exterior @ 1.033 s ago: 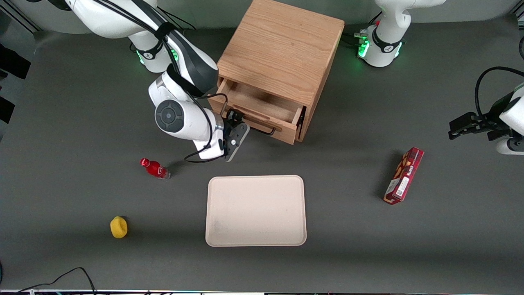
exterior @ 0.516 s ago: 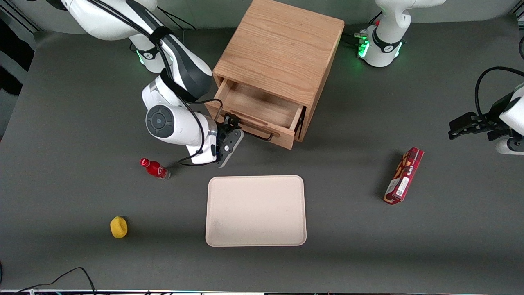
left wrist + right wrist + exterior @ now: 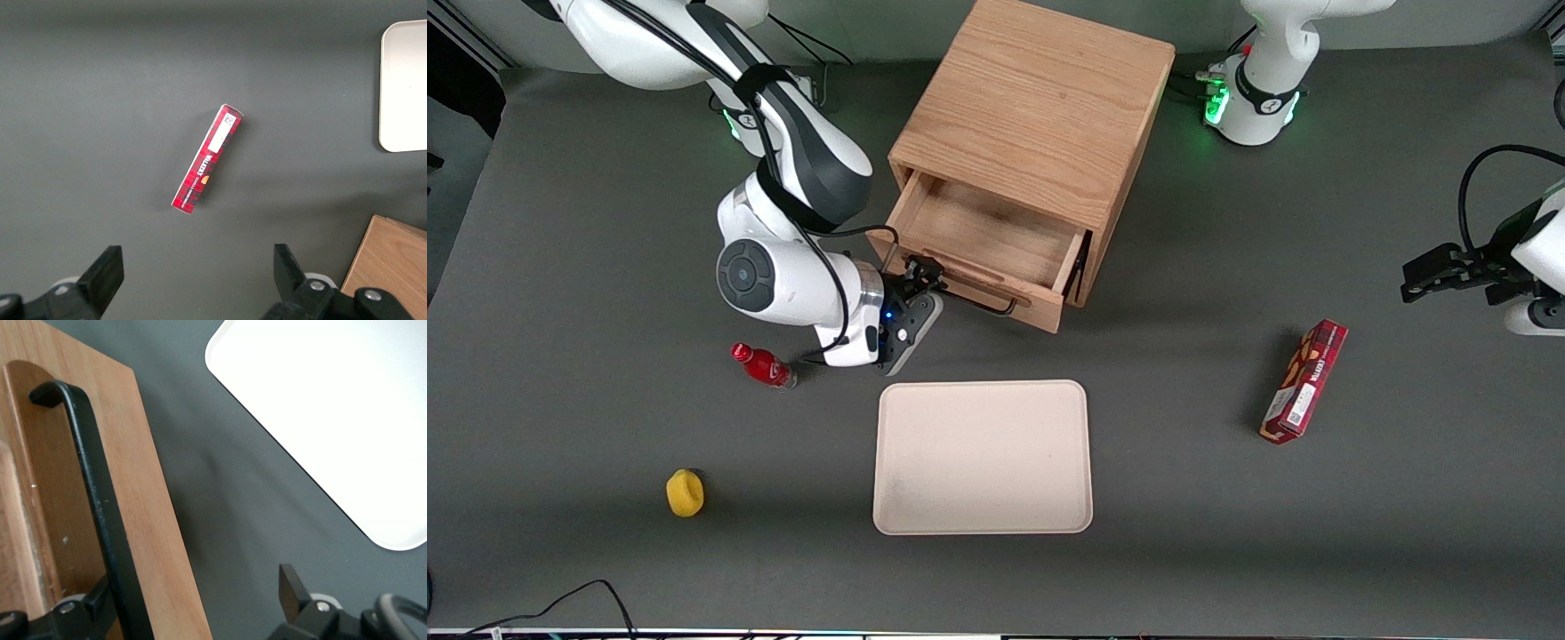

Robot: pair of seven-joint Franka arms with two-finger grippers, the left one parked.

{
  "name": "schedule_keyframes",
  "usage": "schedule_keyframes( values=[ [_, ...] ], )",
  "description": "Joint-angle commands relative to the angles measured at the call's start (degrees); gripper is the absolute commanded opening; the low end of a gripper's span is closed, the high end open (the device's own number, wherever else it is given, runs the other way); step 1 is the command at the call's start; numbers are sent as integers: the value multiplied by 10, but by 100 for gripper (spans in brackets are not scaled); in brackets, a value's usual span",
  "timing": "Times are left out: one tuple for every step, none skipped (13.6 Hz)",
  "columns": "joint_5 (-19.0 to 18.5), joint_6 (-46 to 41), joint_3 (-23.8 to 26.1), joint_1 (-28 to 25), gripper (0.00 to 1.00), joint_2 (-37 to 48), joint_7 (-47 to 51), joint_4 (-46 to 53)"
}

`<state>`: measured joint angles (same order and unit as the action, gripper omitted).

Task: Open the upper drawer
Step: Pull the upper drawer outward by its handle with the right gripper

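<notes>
The upper drawer [image 3: 985, 236] stands pulled part way out of the wooden cabinet [image 3: 1032, 107], its shallow box empty. Its black bar handle [image 3: 980, 303] runs along the front face. My right gripper [image 3: 923, 269] is at the handle's end toward the working arm's end of the table. In the right wrist view the gripper [image 3: 193, 587] is open, its jaws wide apart. One finger [image 3: 93, 603] sits against the handle bar [image 3: 100, 500] on the drawer front [image 3: 157, 520]; the other finger [image 3: 292, 585] is over the bare table. The lower drawer is hidden under the upper one.
A beige tray [image 3: 983, 458] lies nearer the camera than the cabinet and shows in the right wrist view [image 3: 333, 400]. A red bottle [image 3: 763, 365] lies beside my wrist. A yellow object [image 3: 685, 493] sits nearer the camera. A red box [image 3: 1304, 382] lies toward the parked arm's end.
My right arm has drawn back toward the camera and the working arm's end. The drawer front has come a little farther out of the cabinet with it.
</notes>
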<state>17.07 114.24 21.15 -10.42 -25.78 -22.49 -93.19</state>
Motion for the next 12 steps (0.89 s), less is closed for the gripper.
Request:
schedule_keyframes(
  values=[
    [17,-2,-15,-6,100,4,-13,12],
    [18,-5,-27,-7,100,3,-16,17],
    [18,-7,-34,-8,100,3,-25,19],
    [18,-7,-37,-8,100,2,-29,20],
    [18,-8,-44,-8,100,1,-32,25],
    [18,-7,-48,-8,100,1,-33,26],
    [18,-7,-53,-8,100,0,-35,26],
    [17,-7,-55,-9,100,-1,-41,27],
    [17,-7,-59,-9,100,-1,-41,27],
    [17,-7,-66,-9,100,-1,-42,29],
    [17,-7,-67,-9,100,-1,-48,30],
    [17,-7,-74,-9,100,-1,-53,31]
  ],
)
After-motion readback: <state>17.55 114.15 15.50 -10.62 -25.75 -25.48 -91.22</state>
